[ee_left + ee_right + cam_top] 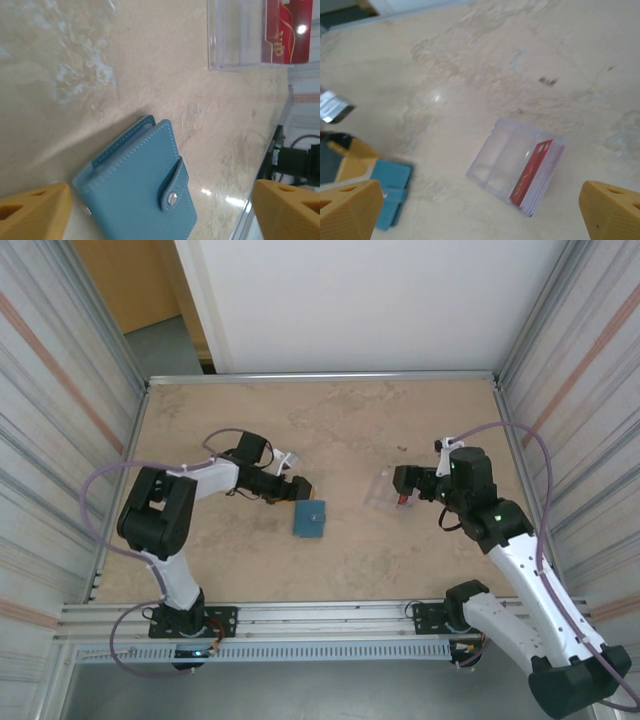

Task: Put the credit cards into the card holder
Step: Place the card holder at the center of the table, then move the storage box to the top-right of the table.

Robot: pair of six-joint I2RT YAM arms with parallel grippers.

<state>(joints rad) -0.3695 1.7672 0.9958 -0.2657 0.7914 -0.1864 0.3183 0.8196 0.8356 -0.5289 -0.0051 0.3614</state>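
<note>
The card holder (310,519) lies flat on the table (350,430), a little left of the middle. It is folded closed, and its strap is fastened with the small metal snap (172,199). The left gripper (298,487) is low over the table, just beside the far left corner of the card holder. Its two fingers (32,212) are spread wide and grasp nothing. In the left wrist view the card holder lies between them, but the fingers do not press on it.

The credit cards (403,498) are not in the card holder. They stand together as a red stack at one end of a clear plastic case (382,489), which lies on the table to the right of the card holder and well apart from it. The other part of the case looks empty. The right gripper (403,483) is high above this case, at the end with the cards. Its fingers (350,210) are also spread apart and hold nothing.
</note>
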